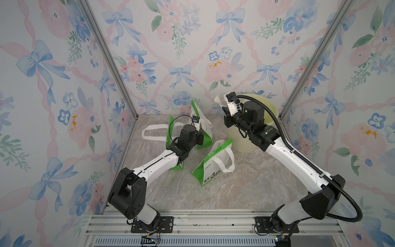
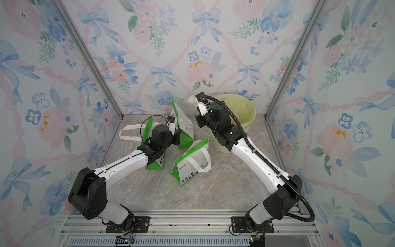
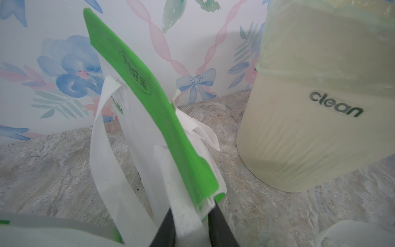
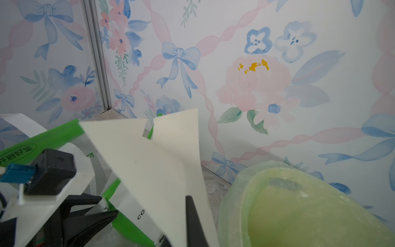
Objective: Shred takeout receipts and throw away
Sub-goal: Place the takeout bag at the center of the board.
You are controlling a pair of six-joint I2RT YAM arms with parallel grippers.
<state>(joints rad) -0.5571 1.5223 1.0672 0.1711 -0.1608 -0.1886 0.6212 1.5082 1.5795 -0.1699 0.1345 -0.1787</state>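
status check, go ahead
Right tool shut on a receipt, raised beside the bin. Left tool at rim of a bag, grip unclear. Nothing blocking the bin.

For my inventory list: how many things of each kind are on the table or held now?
Green-and-white bags: 3
Pale bin: 1
White receipt, clearly seen: 1
Total: 5 (more receipts may be hidden)

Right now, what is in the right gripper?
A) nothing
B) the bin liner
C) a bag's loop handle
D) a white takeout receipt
D: the right gripper is shut on a white takeout receipt, its top edge split, held up beside the pale green bin.
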